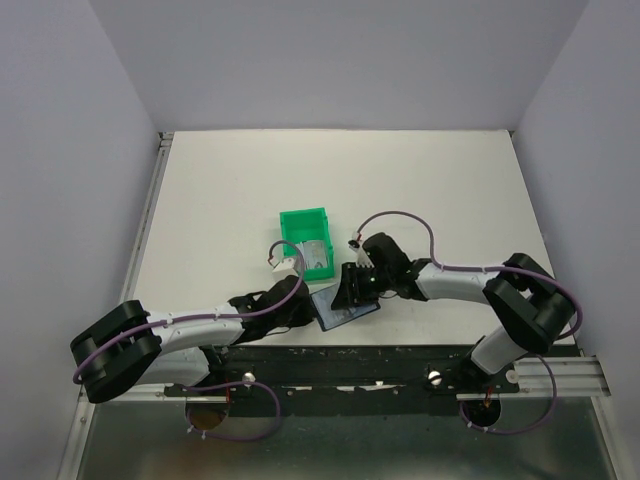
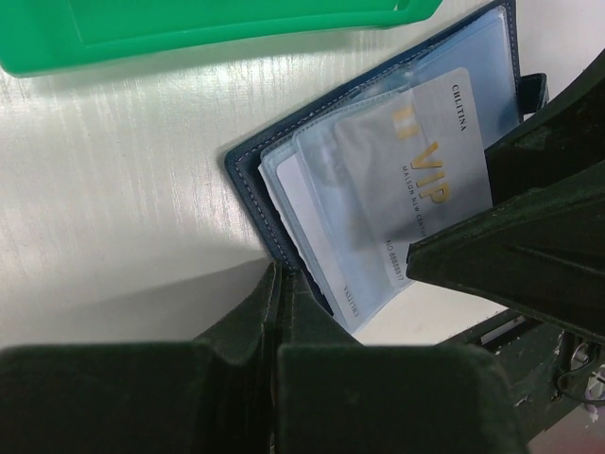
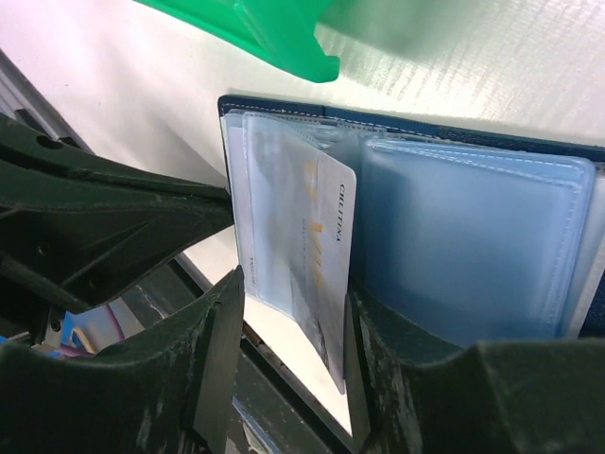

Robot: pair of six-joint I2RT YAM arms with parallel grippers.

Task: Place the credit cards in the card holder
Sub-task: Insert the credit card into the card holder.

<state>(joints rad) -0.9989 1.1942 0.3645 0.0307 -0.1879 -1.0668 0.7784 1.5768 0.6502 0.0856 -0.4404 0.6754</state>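
One card (image 2: 406,161) half in card holder (image 2: 248,180) sleeve (image 2: 312,180); left gripper (image 2: 282,303) closed against the holder's edge, right gripper (image 3: 291,303) spread astride card; skewed push could buckle sleeve.

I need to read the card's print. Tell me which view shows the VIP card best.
Left wrist: the VIP card faces the camera, lettering legible, partly inside the card holder's clear sleeve. Right wrist shows the card angled, print foreshortened. Top external shows only the holder, no card detail.
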